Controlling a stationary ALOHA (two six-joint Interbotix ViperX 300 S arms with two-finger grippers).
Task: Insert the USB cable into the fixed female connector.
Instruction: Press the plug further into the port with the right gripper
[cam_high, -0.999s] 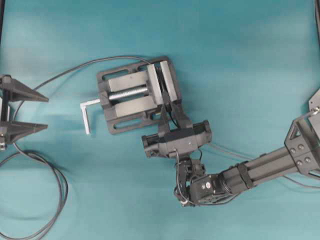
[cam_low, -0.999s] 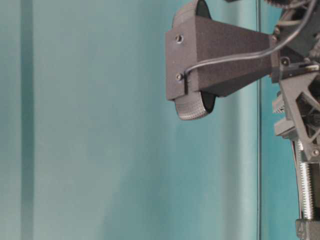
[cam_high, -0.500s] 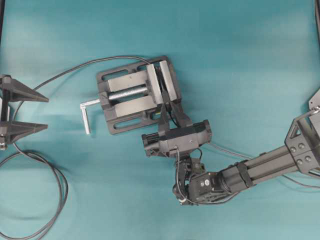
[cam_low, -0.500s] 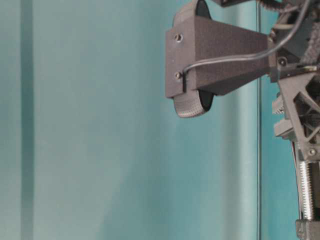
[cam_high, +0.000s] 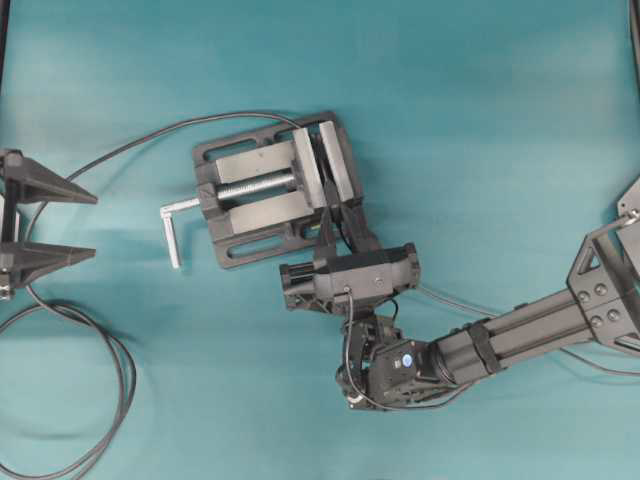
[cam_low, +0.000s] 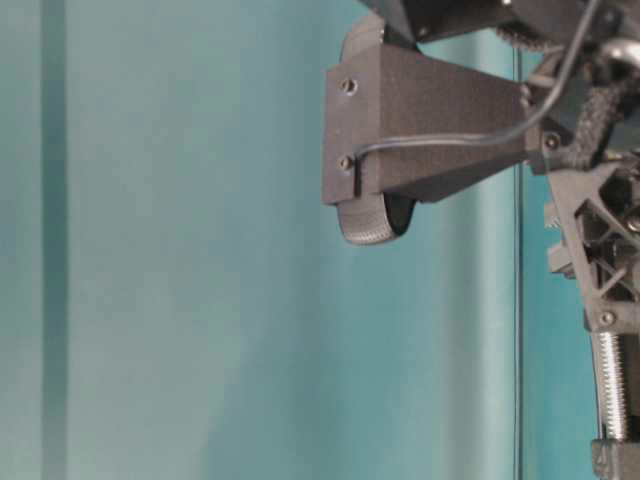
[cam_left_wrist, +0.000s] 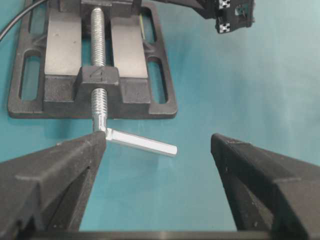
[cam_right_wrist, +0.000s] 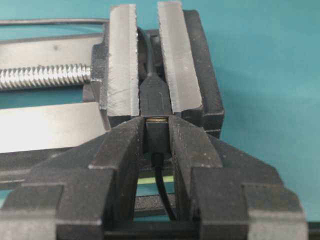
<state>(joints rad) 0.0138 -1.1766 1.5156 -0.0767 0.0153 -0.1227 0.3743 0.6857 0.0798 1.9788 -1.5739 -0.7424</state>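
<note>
right tool (cam_right_wrist: 157, 131) clenching usb cable (cam_right_wrist: 158, 137) at vise (cam_right_wrist: 200, 80) edge, left tool (cam_left_wrist: 157, 150) released

USB cable (cam_right_wrist: 156, 136) plug meets the fixed female connector (cam_right_wrist: 153, 94) (sliver of metal showing)

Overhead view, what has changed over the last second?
The right gripper, shut on the USB cable, stays at the vise while its wrist rolls and its body shifts slightly left. The left gripper stays open and still; the vise has not moved.
</note>
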